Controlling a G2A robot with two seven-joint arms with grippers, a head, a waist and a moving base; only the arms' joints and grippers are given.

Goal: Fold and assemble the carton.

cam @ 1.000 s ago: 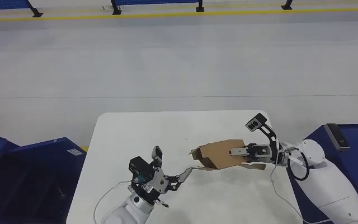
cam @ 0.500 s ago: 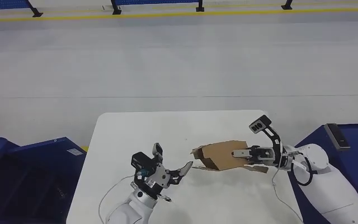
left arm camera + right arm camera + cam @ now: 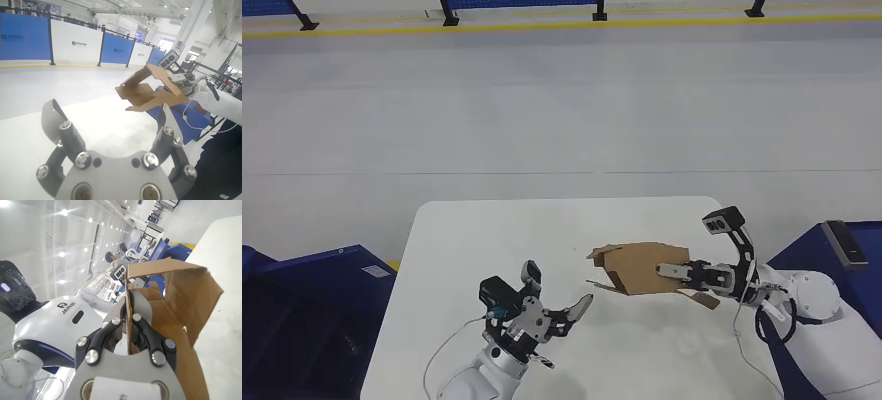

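Closest in, the left hand [image 3: 557, 290] [image 3: 108, 106] sits low over the near part of the white rectangular table [image 3: 472, 250], not far from the near edge. Its two fingers are spread wide and it's gripping nothing.

Just past it and to the right is the brown corrugated cardboard carton [image 3: 642, 268] [image 3: 151, 91] [image 3: 179, 291]. It's only half there: popped open into a rough tube, walls slanted rather than square. The open end points at the left hand, with loose flaps sticking out and ragged cut edges. From the left wrist view it looks raised off the table rather than lying flat. There's a visible gap between the nearest flap and the left fingertips, so they aren't touching.

The right hand [image 3: 670, 270] [image 3: 130, 294] comes in from the right edge of the table. It's pinching one side panel of the carton, one finger inside the wall and one outside. The carton hangs over the right half of the table, close to that right edge.

Left of the carton and behind it there's a broad stretch of white table top running out to the far edge. A dark blue bin [image 3: 302, 300] stands off the left side, and another blue unit [image 3: 842, 245] sits by the right corner. Farther out it's pale grey floor [image 3: 562, 110], then a yellow floor line [image 3: 562, 22] and blue barrier panels [image 3: 22, 43].
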